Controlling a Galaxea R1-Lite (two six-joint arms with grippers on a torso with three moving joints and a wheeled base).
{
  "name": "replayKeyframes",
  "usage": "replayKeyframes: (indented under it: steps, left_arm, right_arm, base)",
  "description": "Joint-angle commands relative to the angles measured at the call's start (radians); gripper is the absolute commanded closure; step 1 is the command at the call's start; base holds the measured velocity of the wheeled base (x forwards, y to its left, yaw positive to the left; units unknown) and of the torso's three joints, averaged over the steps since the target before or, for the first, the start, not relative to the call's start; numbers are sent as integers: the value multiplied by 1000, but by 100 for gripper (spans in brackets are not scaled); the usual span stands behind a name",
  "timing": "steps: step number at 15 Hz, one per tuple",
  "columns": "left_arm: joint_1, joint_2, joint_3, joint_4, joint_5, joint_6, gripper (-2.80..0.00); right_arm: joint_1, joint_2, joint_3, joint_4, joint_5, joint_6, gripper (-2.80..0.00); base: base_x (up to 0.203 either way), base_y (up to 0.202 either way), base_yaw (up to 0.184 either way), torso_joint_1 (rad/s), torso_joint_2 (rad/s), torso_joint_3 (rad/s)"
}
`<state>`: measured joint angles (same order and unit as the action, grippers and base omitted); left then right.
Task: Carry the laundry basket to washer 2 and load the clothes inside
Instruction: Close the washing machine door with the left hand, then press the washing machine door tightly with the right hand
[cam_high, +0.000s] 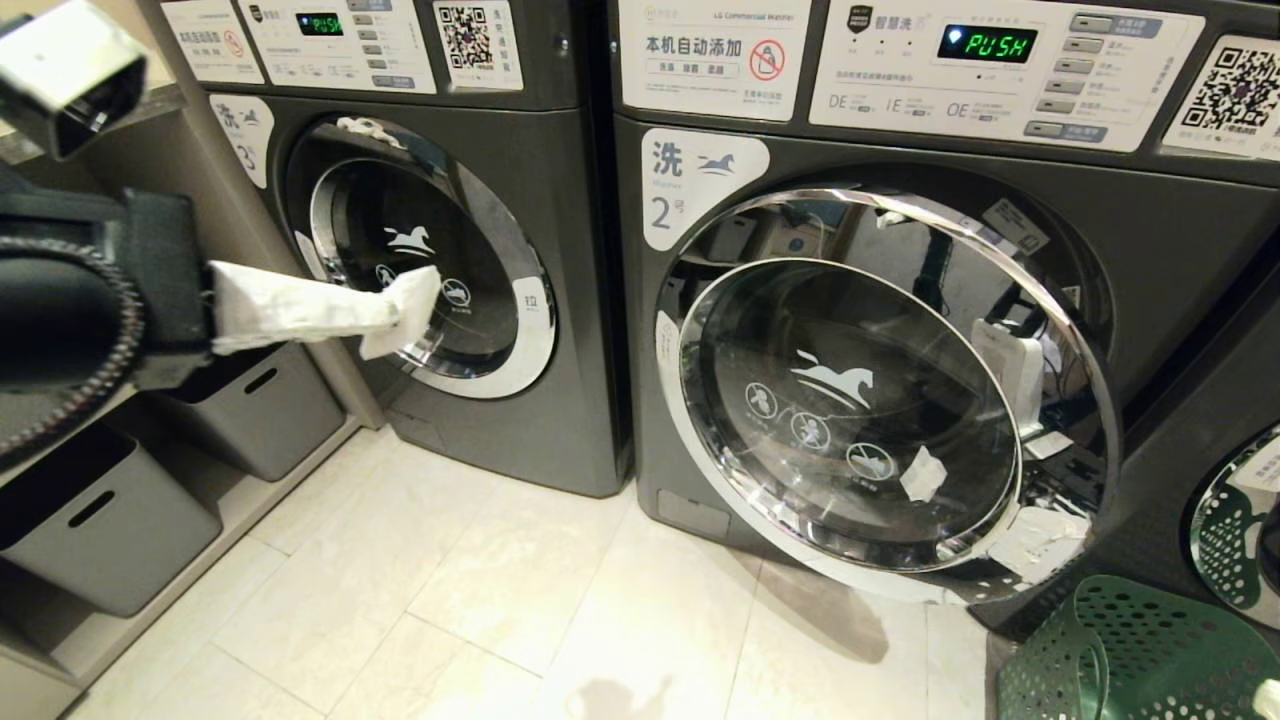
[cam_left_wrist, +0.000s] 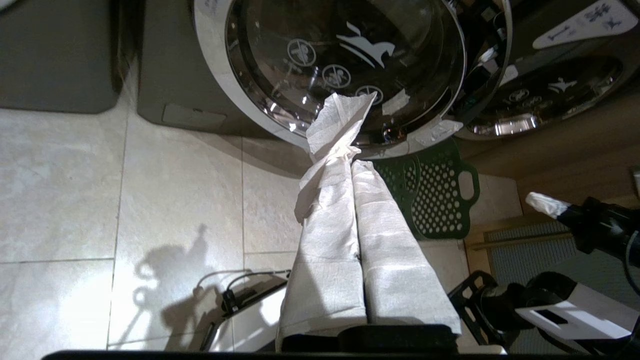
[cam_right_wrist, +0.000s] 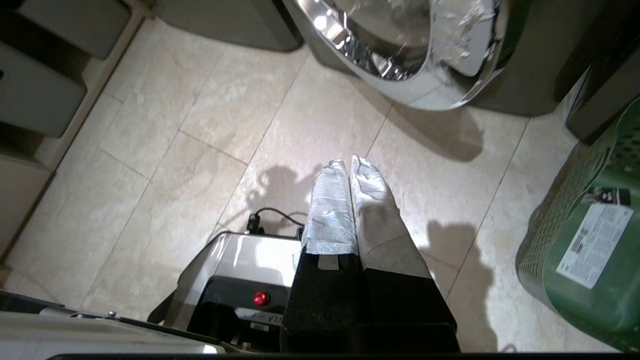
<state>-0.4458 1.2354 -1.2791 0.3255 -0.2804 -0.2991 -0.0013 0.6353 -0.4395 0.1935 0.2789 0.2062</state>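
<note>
Washer 2 (cam_high: 700, 175) is dark grey with a white "2" label. Its chrome-rimmed glass door (cam_high: 850, 400) carries a white horse logo; I cannot tell if it is latched. The dark green perforated laundry basket (cam_high: 1130, 650) stands on the floor at the washer's lower right, also seen as the basket (cam_left_wrist: 440, 195) and the basket (cam_right_wrist: 590, 250). The clothes are out of view. My left gripper (cam_high: 400, 310) is raised at the left in front of washer 3, shut, with a loose flap of its white wrap at the tip. My right gripper (cam_right_wrist: 350, 162) hangs shut over the floor tiles, left of the basket, holding nothing.
Washer 3 (cam_high: 430, 250) stands left of washer 2, and another washer's door (cam_high: 1240, 520) shows at the right edge. Grey storage bins (cam_high: 100, 520) sit on low shelves at the left. My base (cam_right_wrist: 235, 270) lies under the right gripper. Pale floor tiles (cam_high: 480, 600) spread before the washers.
</note>
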Motion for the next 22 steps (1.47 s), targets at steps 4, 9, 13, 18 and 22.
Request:
replayKeyframes:
  steps: [4,9,13,18,22]
  left_arm:
    - [3,-91,4,1,76,-2,0]
    - [12,-110,7,1,118,-3,0]
    - [18,-132,38,1,118,-3,0]
    - [18,-151,46,3,119,-3,0]
    - [18,-154,53,3,118,-3,0]
  right_arm:
    - [-2,753,-25,-373,-34,4,0]
    - [-5,1185,-76,-845,-180,5,0]
    - [-8,1241,-158,-944,-294,-1,0]
    - [-50,1215,-216,-942,-384,-64,0]
    - [-105,1088,-191,-862,-391,-135,0]
  base:
    - [0,0,0,0,0,0]
    - [0,0,0,0,0,0]
    - [0,0,0,0,0,0]
    - [0,0,0,0,0,0]
    - [0,0,0,0,0,0]
